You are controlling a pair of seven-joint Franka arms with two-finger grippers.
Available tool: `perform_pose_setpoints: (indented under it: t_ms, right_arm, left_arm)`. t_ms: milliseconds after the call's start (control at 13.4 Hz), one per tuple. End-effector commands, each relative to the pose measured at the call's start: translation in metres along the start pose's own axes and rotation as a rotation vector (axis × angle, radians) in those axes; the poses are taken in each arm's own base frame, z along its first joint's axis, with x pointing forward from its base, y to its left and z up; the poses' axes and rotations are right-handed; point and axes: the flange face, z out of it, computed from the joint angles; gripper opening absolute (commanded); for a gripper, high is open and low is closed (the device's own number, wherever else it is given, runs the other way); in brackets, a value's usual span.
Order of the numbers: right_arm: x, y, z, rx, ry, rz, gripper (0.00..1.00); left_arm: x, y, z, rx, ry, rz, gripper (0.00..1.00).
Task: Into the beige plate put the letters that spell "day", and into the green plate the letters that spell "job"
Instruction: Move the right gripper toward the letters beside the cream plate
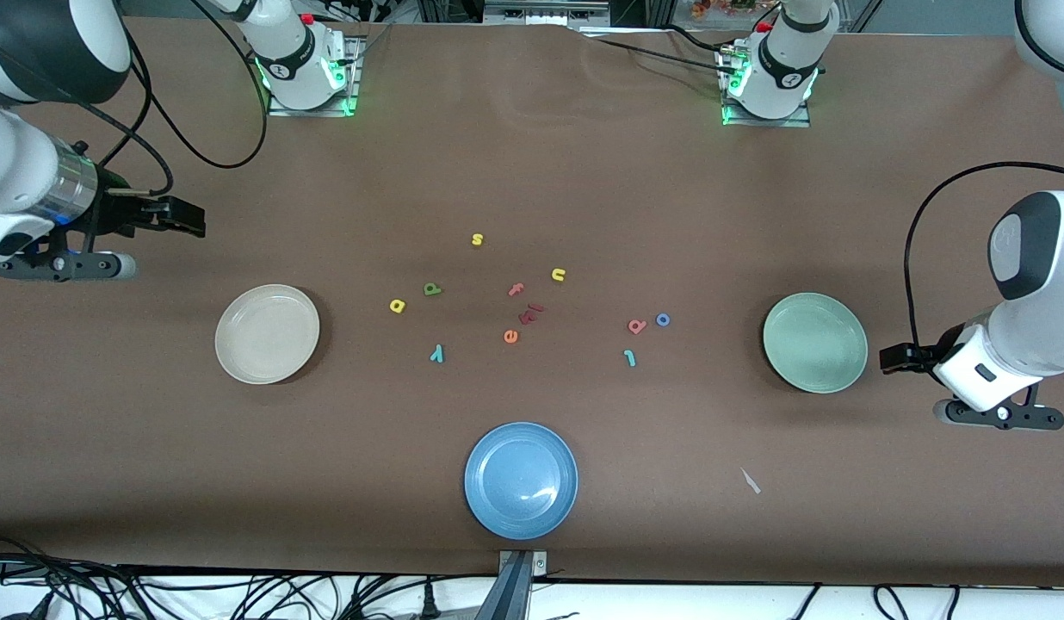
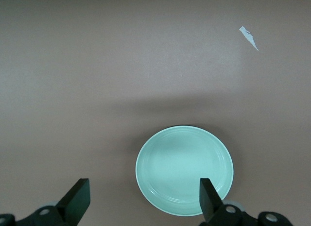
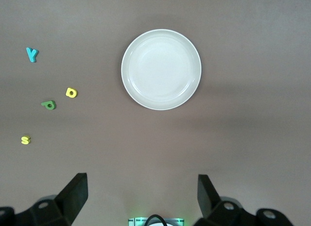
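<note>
The empty beige plate (image 1: 267, 333) (image 3: 161, 69) lies toward the right arm's end, the empty green plate (image 1: 814, 342) (image 2: 184, 170) toward the left arm's end. Between them lie a yellow rounded letter (image 1: 398, 305) (image 3: 71, 92), a green looped letter (image 1: 432, 288) (image 3: 48, 105) and a teal "y" (image 1: 436, 352) (image 3: 32, 54). Closer to the green plate are a salmon looped letter (image 1: 637, 325), a blue "o" (image 1: 663, 319) and a teal "j" (image 1: 629, 357). My right gripper (image 1: 188, 220) (image 3: 142, 192) hovers open and empty near the beige plate. My left gripper (image 1: 892, 359) (image 2: 144, 197) hovers open and empty beside the green plate.
A blue plate (image 1: 521, 480) sits near the front edge. Spare letters lie mid-table: yellow "s" (image 1: 477, 239) (image 3: 25, 139), yellow "u" (image 1: 558, 275), salmon "f" (image 1: 516, 289), dark red pieces (image 1: 532, 312), orange "e" (image 1: 510, 336). A paper scrap (image 1: 750, 480) (image 2: 249, 37) lies near the green plate.
</note>
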Motion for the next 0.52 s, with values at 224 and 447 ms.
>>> perform_pose_setpoints:
  t_ms: [224, 447]
  right_arm:
    - [0.013, -0.035, 0.021, 0.024, 0.003, 0.006, 1.0]
    - [0.014, -0.061, 0.034, 0.023, 0.027, 0.048, 1.0]
  left_arm:
    - [0.0, -0.001, 0.0, 0.022, 0.006, 0.02, 0.99]
    - [0.0, 0.0, 0.0, 0.022, 0.006, 0.022, 0.99]
